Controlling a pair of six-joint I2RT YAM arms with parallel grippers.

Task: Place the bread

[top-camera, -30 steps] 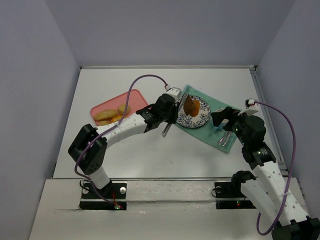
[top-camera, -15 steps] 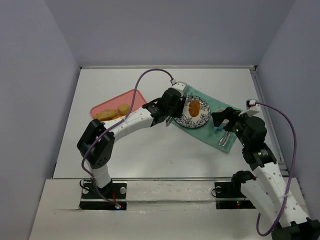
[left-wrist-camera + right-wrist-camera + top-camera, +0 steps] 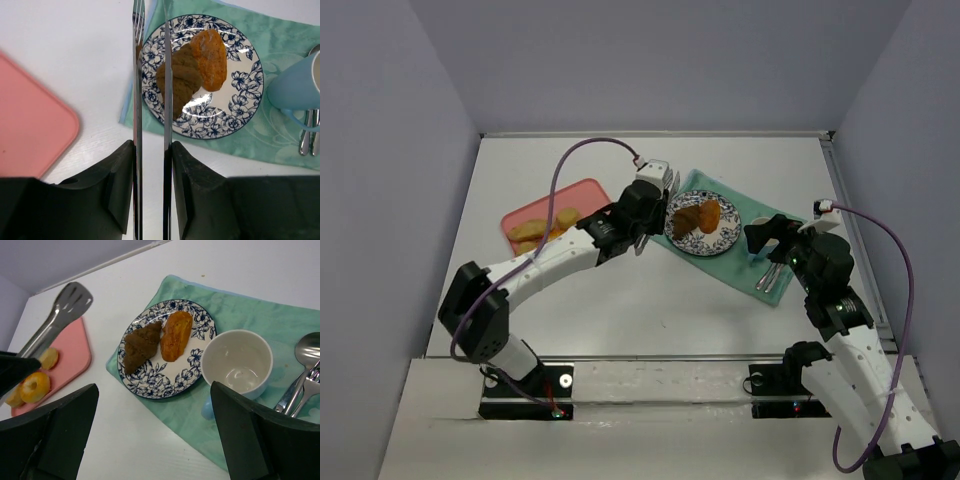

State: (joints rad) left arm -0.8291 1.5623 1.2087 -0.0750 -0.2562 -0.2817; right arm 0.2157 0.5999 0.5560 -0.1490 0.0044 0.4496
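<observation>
top view: white table (image 3: 620, 300) inside pale grey walls (image 3: 650, 60); brown bread (image 3: 686, 218) lies on the plate (image 3: 722, 237)
left wrist: left gripper (image 3: 151, 150) clamps tongs (image 3: 167, 75) over the plate's left rim
right wrist: right gripper (image 3: 155, 407) fingers spread wide, near the plate

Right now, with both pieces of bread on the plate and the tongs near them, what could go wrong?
1. The tongs in the left hand cross the left rim of the plate and the brown bread; pulling away low could drag that bread off.
2. The brown bread lies against the orange bread, so a nudge may shift both.
3. The mug stands close beside the plate; a shoved plate could hit it.
</observation>
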